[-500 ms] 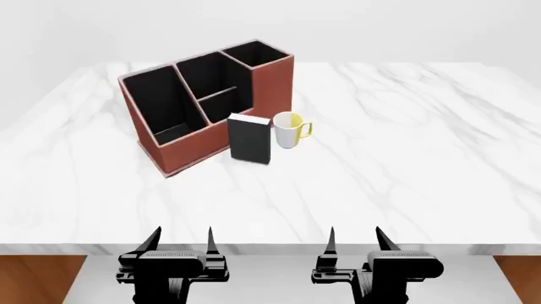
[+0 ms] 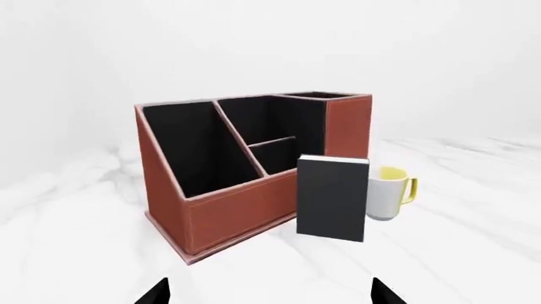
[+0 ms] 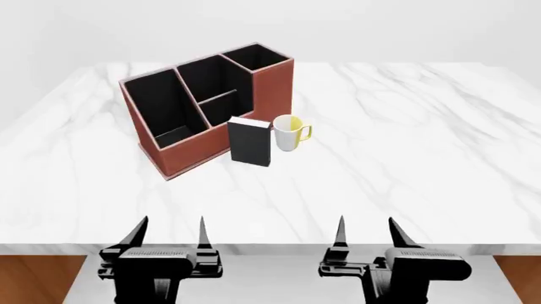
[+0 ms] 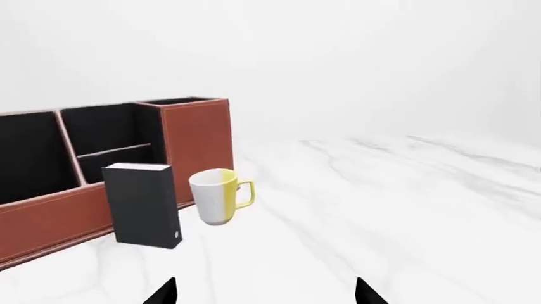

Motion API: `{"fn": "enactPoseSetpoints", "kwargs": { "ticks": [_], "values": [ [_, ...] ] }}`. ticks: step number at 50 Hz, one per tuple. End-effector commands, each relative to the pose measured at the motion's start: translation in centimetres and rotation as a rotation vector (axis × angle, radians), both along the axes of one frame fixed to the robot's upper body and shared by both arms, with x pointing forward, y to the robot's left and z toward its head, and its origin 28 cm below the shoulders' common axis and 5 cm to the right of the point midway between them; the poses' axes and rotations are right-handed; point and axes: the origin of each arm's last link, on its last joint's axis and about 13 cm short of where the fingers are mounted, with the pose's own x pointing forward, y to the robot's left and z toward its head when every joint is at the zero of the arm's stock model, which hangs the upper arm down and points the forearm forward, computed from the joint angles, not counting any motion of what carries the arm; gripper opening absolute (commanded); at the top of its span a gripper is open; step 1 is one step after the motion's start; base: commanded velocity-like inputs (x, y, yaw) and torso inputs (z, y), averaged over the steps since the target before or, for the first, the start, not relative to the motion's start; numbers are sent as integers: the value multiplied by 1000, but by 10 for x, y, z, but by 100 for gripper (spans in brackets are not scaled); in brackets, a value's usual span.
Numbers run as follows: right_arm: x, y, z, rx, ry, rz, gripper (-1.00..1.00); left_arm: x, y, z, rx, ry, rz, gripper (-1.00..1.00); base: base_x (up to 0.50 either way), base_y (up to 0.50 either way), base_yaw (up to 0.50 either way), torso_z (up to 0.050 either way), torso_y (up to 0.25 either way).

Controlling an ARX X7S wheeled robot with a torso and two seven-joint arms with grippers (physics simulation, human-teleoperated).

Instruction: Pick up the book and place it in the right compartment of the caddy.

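Observation:
The black book stands upright on the marble table, right in front of the reddish-brown caddy; it also shows in the left wrist view and the right wrist view. The caddy's right compartment is the tall square end section at the back right, seen also in the left wrist view. My left gripper and right gripper are both open and empty at the table's near edge, well short of the book.
A white-and-yellow mug stands just right of the book, close to the caddy's tall end. The marble table stretches wide to the right and front. Its wooden front edge shows below.
Both grippers have risen a little and shifted slightly outward. The book, mug and caddy have not moved relative to each other; the view has stayed the same.

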Motion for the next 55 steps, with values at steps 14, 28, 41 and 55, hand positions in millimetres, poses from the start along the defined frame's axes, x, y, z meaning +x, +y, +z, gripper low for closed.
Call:
{"fn": "enactPoseSetpoints", "kwargs": {
  "ticks": [14,28,41,55],
  "values": [
    [-30,1,48,77,-138,29,100,-40,2,70,-31,-155,23,100,0,0,0,0,0],
    [-33,-1,52,89,-121,48,100,-42,1,69,-33,-157,9,100,286,0,0,0,0],
    [-33,0,52,88,-118,53,100,-42,1,68,-34,-152,11,100,500,0,0,0,0],
    [-33,0,52,85,-119,50,100,-43,0,69,-28,-155,3,100,500,0,0,0,1]
  ]
}}
